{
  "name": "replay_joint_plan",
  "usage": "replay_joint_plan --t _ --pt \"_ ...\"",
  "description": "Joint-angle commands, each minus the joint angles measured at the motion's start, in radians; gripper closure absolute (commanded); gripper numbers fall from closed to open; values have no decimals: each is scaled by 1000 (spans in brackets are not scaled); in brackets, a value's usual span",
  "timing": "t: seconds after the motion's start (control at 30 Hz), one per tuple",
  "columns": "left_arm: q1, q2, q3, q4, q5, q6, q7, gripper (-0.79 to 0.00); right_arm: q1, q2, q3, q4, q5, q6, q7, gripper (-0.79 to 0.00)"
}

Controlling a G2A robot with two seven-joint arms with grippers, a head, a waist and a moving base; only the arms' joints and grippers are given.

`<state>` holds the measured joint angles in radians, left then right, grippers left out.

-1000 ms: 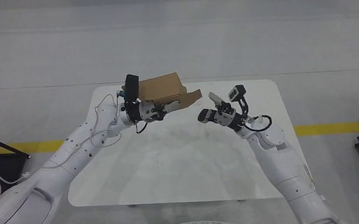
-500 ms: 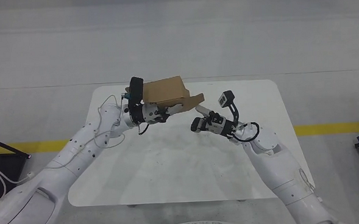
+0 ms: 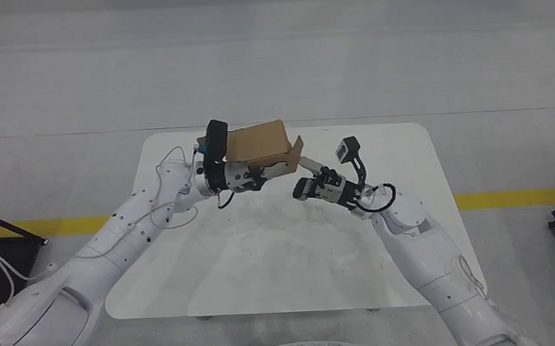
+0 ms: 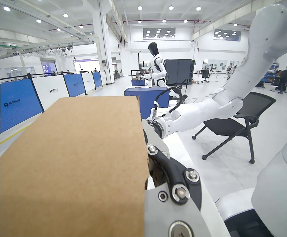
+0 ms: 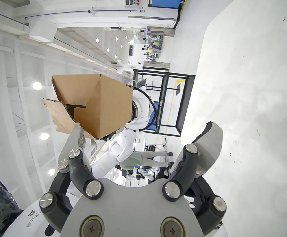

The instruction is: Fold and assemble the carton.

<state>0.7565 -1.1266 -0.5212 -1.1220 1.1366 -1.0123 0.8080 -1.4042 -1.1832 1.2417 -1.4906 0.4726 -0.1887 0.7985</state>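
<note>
While our left claw is clamped shut on the carton's near side, we see the brown carton held in the air over the table, near the middle of its far edge, with one flap angled toward the right arm. Our right claw stands wide open, gripping nothing, just beside that flap. We cannot tell whether a fingertip touches it.

light: bright, even, from ceiling lamps above the carton | glare: lamps bloom white beside the carton, right wrist view | shadows: soft, faint | edges: lines bow far from the carton
</note>
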Motion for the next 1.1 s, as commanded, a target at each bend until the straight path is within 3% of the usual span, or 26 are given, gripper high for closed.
replay_joint_plan --t 0.0,0.67,1.07 --pt "-2 0 7 -1 4 0 0 0 2 0 -4 1 -3 2 -2 -785" --pt "-62 9 120 3 26 0 0 0 51 -5 -42 37 -32 58 -21 -785" --pt "-103 26 205 -1 17 0 0 0 62 0 -55 51 -74 64 35 -785"
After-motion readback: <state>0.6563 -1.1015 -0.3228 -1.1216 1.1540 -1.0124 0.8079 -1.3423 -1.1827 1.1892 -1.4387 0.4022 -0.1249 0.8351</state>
